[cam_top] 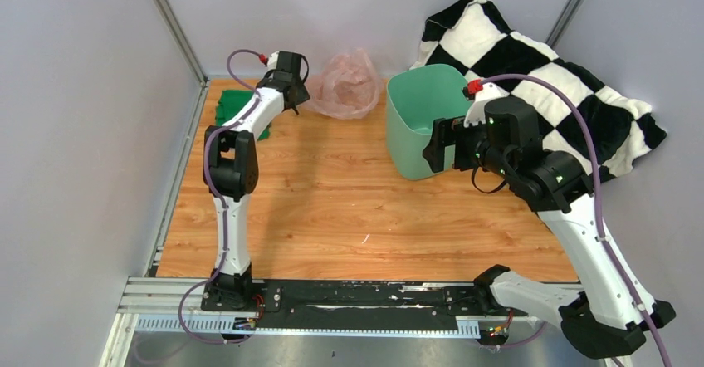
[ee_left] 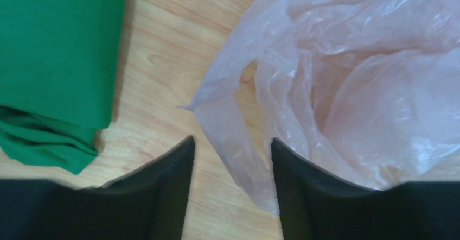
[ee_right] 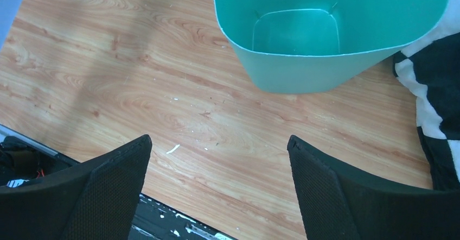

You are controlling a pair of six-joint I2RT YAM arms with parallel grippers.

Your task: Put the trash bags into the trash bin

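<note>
The pale-pink trash bag (cam_top: 347,85) lies crumpled at the back of the table, left of the mint-green trash bin (cam_top: 419,122). In the left wrist view the trash bag (ee_left: 347,82) fills the right side, and a thin fold of it runs down between my fingers. My left gripper (cam_top: 297,100) (ee_left: 232,147) is open just left of the bag, low over the table. My right gripper (cam_top: 438,147) (ee_right: 219,142) is open and empty, hovering at the near side of the trash bin (ee_right: 325,61), which stands upright and looks empty inside.
A dark green folded cloth (cam_top: 237,110) (ee_left: 54,61) lies at the back left, beside the left gripper. A black-and-white checkered cushion (cam_top: 548,76) (ee_right: 434,99) leans behind and right of the bin. Grey walls (cam_top: 83,134) enclose the wooden table (cam_top: 332,209).
</note>
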